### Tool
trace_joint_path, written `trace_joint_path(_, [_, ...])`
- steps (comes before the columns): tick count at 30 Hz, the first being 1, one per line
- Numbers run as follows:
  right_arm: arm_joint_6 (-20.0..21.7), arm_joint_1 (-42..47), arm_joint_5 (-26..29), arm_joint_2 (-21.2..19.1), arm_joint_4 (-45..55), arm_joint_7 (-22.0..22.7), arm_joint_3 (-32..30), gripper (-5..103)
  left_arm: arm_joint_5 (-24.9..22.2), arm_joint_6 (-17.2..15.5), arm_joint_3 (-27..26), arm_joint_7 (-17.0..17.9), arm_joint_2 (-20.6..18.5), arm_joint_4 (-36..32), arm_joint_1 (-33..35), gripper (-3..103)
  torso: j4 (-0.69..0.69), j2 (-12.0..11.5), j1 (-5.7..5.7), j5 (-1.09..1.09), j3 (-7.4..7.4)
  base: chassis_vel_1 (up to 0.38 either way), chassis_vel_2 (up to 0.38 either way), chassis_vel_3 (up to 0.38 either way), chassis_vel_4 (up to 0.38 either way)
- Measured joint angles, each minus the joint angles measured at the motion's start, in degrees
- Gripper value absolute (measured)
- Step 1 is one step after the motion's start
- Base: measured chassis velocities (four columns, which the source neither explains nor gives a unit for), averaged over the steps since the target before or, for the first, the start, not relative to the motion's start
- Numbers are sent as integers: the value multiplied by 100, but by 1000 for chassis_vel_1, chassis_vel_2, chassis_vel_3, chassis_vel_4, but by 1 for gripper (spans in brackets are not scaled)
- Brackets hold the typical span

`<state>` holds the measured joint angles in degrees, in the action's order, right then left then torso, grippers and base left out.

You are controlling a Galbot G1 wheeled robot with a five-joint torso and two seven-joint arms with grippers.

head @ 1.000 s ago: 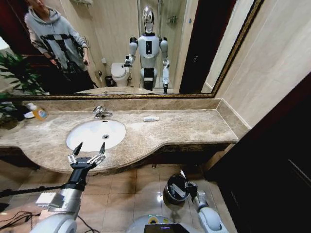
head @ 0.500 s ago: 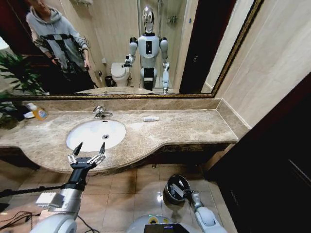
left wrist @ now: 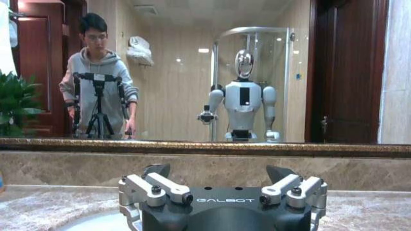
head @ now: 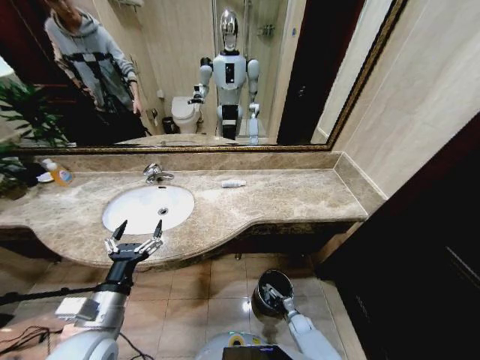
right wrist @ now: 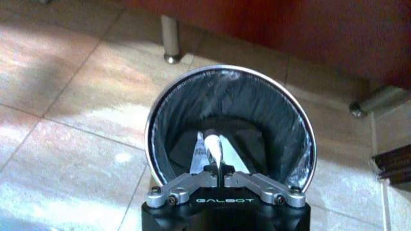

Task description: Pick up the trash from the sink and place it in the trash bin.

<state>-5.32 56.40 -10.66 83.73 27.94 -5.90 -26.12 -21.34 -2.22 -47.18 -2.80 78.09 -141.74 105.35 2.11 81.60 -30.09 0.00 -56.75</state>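
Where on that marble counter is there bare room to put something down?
The widest free patch on the countertop runs from the small white tube to the right-hand wall. The front strip past the sink is taken by the open left gripper. The far left corner is crowded by an orange-yellow bottle.

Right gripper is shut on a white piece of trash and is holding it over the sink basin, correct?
Not over the sink. The right gripper is shut on the white piece of trash, but it holds it over the trash bin on the floor, as the right wrist view shows.
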Motion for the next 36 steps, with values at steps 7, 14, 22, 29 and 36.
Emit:
trace_joint_path(7, [18, -303, -79, 13, -386, 24, -1, 2, 0, 0, 0, 0, 0, 0, 0, 100, 0, 0, 0, 0, 0, 0, 0, 0, 0])
trace_joint_path(14, [34, -343, -91, 11, -410, 21, 17, 28, 0, 0, 0, 0, 0, 0, 0, 100, 0, 0, 0, 0, 0, 0, 0, 0, 0])
trace_joint_path(22, [40, -276, -124, 26, -309, 8, 23, 56, 0, 0, 0, 0, 0, 0, 0, 100, 0, 0, 0, 0, 0, 0, 0, 0, 0])
trace_joint_path(29, [46, -136, -152, 35, -103, 20, 20, 78, 0, 0, 0, 0, 0, 0, 0, 100, 0, 0, 0, 0, 1, 0, 0, 0, 0])
trace_joint_path(36, [-9, 408, 89, -79, 869, 270, 21, 100, 0, 0, 0, 0, 0, 0, 0, 100, 0, 0, 0, 2, 1, 0, 0, 0, 0])
